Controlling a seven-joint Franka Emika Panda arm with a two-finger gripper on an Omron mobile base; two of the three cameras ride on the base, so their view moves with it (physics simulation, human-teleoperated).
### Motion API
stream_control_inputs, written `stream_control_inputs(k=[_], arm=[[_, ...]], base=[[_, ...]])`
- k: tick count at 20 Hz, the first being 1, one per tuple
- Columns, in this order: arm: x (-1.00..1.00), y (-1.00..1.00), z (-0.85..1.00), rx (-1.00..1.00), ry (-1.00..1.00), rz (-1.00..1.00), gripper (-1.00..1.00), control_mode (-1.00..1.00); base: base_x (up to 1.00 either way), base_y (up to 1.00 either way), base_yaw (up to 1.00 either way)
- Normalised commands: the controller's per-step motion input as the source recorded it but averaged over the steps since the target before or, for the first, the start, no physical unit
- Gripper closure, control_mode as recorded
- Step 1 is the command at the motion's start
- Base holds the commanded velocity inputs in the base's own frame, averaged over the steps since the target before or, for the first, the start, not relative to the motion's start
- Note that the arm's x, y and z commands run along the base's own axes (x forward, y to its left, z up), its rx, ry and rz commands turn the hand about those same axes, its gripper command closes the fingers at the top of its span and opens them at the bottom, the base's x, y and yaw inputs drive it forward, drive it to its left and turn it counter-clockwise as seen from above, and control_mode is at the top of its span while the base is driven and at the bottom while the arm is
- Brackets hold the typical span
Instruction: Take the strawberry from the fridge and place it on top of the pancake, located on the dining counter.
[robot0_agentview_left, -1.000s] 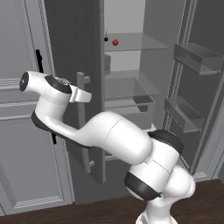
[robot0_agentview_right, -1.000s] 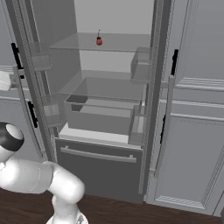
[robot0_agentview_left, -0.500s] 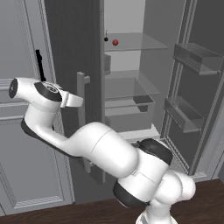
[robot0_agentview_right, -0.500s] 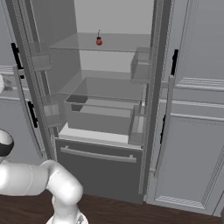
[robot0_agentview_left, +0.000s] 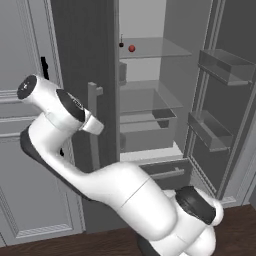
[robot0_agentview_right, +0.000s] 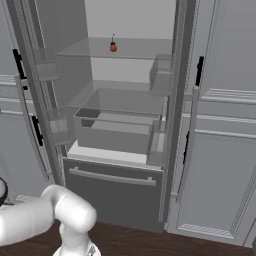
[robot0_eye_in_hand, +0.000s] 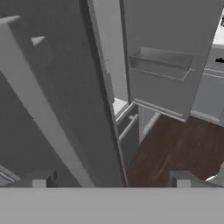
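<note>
No text, label, brand, number or sign can be read in any of these views. The tall dark grey two-door fridge (robot0_agentview_left: 85, 75) has plain door faces and a plain pale interior, and the light grey panelled cabinets (robot0_agentview_right: 220, 150) beside it carry no lettering either.
</note>
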Motion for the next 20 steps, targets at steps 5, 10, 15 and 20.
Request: stream_control_inputs(k=[5, 10, 15, 20], arm=[[0.02, -1.0, 0.11, 0.83, 0.01, 0.02, -1.0, -1.0], [0.02, -1.0, 0.18, 0.89, 0.07, 0.0, -1.0, -1.0], [-0.02, -1.0, 0.06, 0.88, 0.14, 0.0, -1.0, -1.0], [0.73, -0.69, -0.11, 0.63, 0.21, 0.02, -1.0, -1.0]], base=[[0.0, 0.0, 0.0], [0.0, 0.0, 0.0], [0.0, 0.0, 0.0], [0.0, 0.0, 0.0]])
